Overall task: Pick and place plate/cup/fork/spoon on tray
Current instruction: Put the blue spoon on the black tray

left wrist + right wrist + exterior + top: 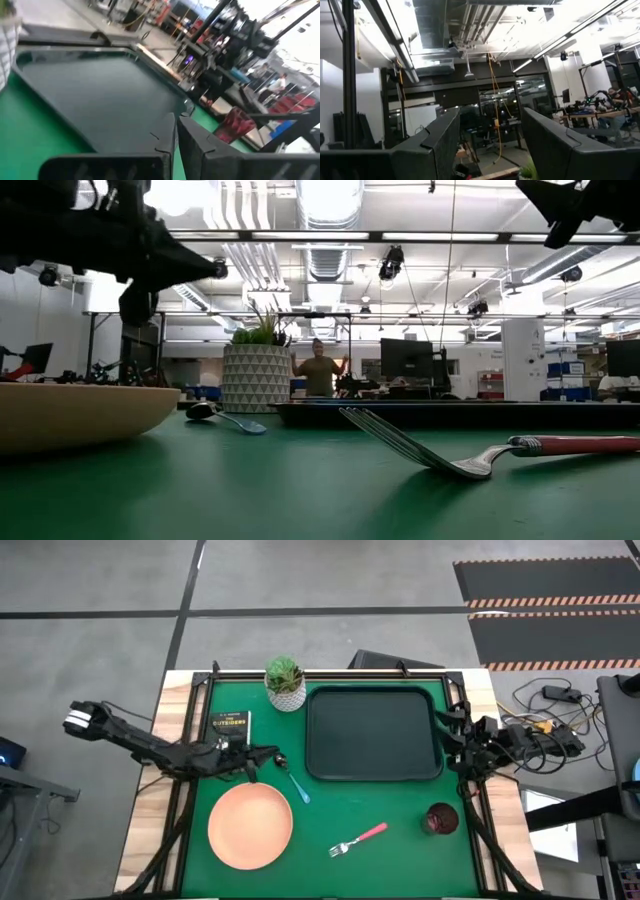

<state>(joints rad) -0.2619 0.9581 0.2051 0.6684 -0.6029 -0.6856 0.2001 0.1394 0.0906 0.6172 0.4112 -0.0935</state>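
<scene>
We find the left gripper (268,755) over the green mat, between the book (231,726) and the tray (373,733), with its tip just above the plate (250,825) and close to the bowl end of the spoon (292,779). In its wrist view the two fingers (170,140) lie pressed together with only a thin seam between them, and we see nothing held there. The low view shows the tip raised clear of the spoon, so it does not touch the spoon.

The right gripper (452,745) sits at the tray's right edge. Its wrist camera looks up at the ceiling; the fingers (445,135) stand well apart with only room behind them, gripping nothing.

The tray is bare inside. The plate lies at the near left of the mat, and in the low view only its rim (80,412) shows, cut off at the side. The fork (356,839) lies near the front centre, tines toward the plate. The cup (441,819) stands at the near right, below the right gripper; in the left wrist view it is only a blurred red shape (234,125). A potted plant (285,683) stands at the tray's far left corner. A person (319,370) is visible far back in the room.
</scene>
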